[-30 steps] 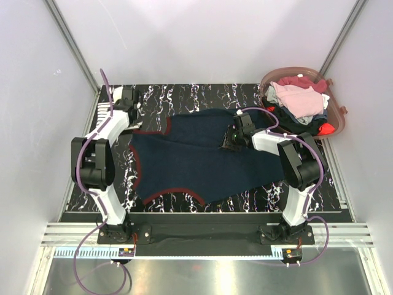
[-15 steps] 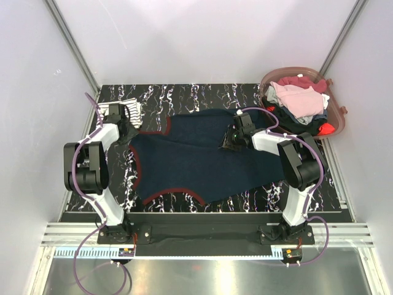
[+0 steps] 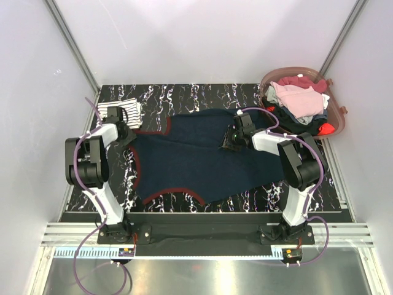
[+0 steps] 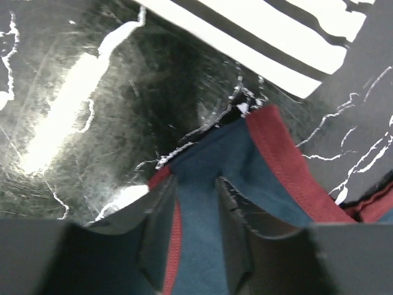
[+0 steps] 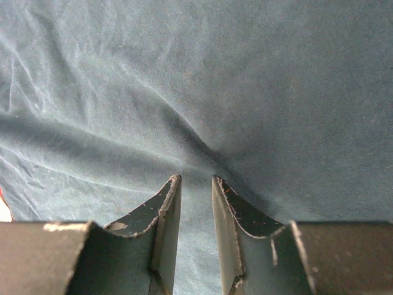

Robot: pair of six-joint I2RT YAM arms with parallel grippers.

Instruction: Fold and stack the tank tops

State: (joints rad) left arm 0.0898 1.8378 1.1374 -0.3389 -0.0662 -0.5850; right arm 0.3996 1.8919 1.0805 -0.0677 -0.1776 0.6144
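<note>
Left pincer (image 4: 196, 183) narrow, straddling navy tank top (image 3: 184, 166) strap near table's far-left corner, grip unclear; right pincer (image 5: 196, 179) slightly open over its cloth.

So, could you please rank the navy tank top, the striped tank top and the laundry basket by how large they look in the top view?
1. navy tank top: spread out flat, clearly the largest.
2. laundry basket: heaped with clothes, mid-sized.
3. striped tank top: folded into a small bundle, the smallest.
</note>
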